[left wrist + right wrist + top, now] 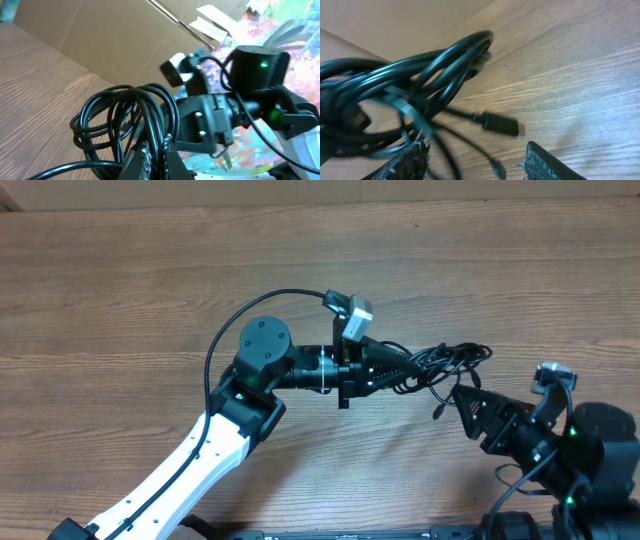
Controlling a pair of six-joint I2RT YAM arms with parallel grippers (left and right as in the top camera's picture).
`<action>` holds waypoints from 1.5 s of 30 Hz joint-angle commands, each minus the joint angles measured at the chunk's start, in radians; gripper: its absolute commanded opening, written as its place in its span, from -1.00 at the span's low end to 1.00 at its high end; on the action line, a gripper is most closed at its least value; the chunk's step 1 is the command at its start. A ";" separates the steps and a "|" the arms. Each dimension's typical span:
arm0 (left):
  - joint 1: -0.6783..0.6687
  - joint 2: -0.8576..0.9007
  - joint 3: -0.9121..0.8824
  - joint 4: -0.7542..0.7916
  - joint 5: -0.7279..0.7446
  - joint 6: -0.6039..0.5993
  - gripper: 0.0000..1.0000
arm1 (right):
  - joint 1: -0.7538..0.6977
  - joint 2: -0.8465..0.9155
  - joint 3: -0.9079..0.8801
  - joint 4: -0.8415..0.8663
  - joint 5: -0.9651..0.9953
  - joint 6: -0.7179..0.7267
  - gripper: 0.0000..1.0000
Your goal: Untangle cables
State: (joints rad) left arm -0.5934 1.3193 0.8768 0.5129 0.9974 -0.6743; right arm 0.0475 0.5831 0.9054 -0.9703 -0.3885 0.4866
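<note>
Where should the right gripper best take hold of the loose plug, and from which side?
Probably the plug body itself: it sticks out clear of the tangled cables, on a single cord. Come straight forward with the right gripper, whose open fingers frame it.

From overhead we look straight down at the desk (120,270); our two wrist views sit low and close, both filled by the same cables (125,112) (405,70).

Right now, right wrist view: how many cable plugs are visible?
2. A larger plug dangles below the cable bundle; a smaller plug hangs lower, by the right gripper. More may be hidden in the tangle.
</note>
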 commanded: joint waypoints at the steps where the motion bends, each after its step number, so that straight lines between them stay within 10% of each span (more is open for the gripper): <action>1: -0.010 -0.018 0.023 0.012 -0.010 -0.007 -0.92 | 0.003 0.043 -0.004 0.000 0.014 0.008 0.18; 45: 0.118 -0.018 0.023 0.068 0.058 -0.030 -0.92 | 0.003 0.248 -0.004 -0.210 0.408 0.007 0.19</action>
State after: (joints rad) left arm -0.4816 1.3193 0.8768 0.5694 1.0370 -0.7010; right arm 0.0502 0.8307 0.9051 -1.1828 0.0513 0.4934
